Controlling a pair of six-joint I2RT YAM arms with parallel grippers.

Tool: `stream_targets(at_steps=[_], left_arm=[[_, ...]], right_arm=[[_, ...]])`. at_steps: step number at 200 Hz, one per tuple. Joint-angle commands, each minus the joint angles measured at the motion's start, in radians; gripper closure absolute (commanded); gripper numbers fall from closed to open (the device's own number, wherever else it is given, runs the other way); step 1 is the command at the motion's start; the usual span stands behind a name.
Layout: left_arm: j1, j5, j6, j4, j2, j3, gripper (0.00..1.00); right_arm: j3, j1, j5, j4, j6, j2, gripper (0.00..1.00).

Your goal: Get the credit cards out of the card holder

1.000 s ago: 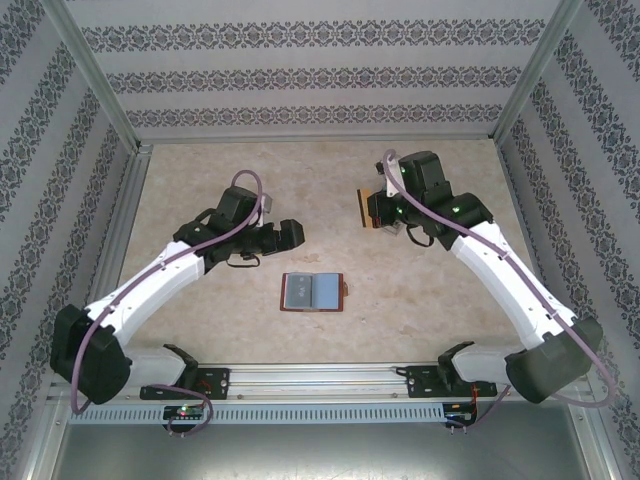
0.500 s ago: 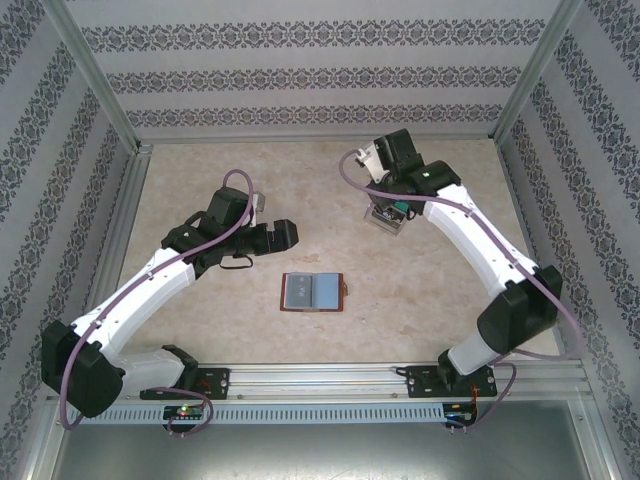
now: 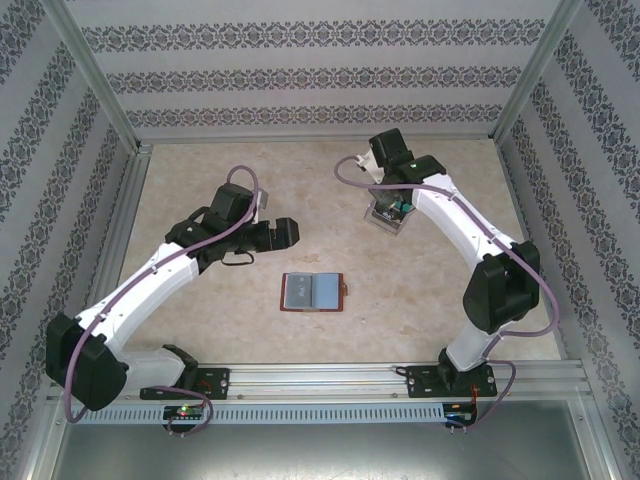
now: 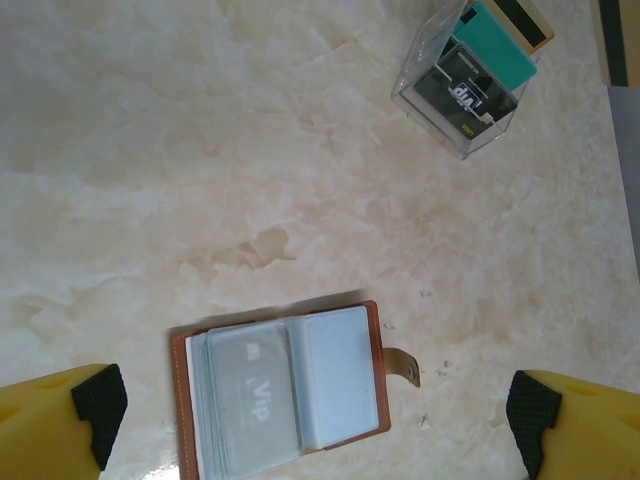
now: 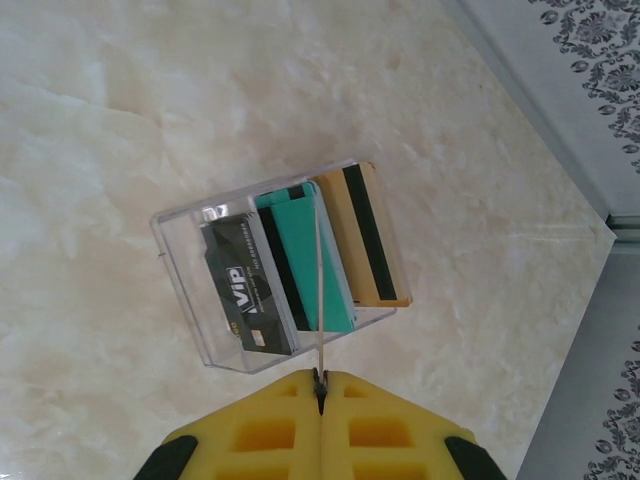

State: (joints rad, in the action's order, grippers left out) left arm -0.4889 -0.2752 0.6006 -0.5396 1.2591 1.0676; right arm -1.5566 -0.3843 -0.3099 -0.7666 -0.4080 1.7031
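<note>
A pale, marble-patterned table (image 3: 240, 310) carries one brown leather wallet (image 3: 313, 291), lying open like a book at lower centre of the overhead view. The left wrist view adds detail: cloudy blue-grey pockets, one grey card (image 4: 250, 400) marked "VIP" in the left pocket, and a small snap tab (image 4: 405, 365) on the right edge.

The left hand (image 3: 284, 232) hovers up and left of the wallet, spread wide and holding nothing; its two yellow foam fingers (image 4: 45, 425) sit at the bottom corners of its own view.

Towards the upper right stands one clear plastic box (image 5: 185, 260). The right wrist view shows three cards in it: a black card (image 5: 245, 295), a teal card (image 5: 295, 250) and a tan card (image 5: 388, 255) with a dark stripe. The right hand (image 5: 320, 385) is clenched on a fourth, thin card (image 5: 319, 290), seen edge-on above the box.
</note>
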Motion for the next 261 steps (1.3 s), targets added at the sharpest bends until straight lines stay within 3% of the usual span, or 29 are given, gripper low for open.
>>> stream_targets(at_steps=[1, 34, 173, 261], left_arm=[[0.011, 0.028, -0.042, -0.025, 0.021, 0.033, 0.01], [0.018, 0.027, -0.055, -0.031, 0.041, 0.048, 0.01], [0.036, 0.015, -0.067, -0.007, 0.072, 0.049, 0.01], [0.044, 0.019, -0.065, -0.016, 0.085, 0.061, 0.00]], right_arm=[[-0.026, 0.025, 0.003, 0.003, -0.029, 0.013, 1.00], [-0.024, 0.062, 0.061, 0.005, -0.054, 0.022, 1.00], [-0.069, 0.100, 0.034, 0.094, -0.165, 0.158, 1.00], [0.003, 0.138, 0.152, 0.172, -0.247, 0.131, 1.00]])
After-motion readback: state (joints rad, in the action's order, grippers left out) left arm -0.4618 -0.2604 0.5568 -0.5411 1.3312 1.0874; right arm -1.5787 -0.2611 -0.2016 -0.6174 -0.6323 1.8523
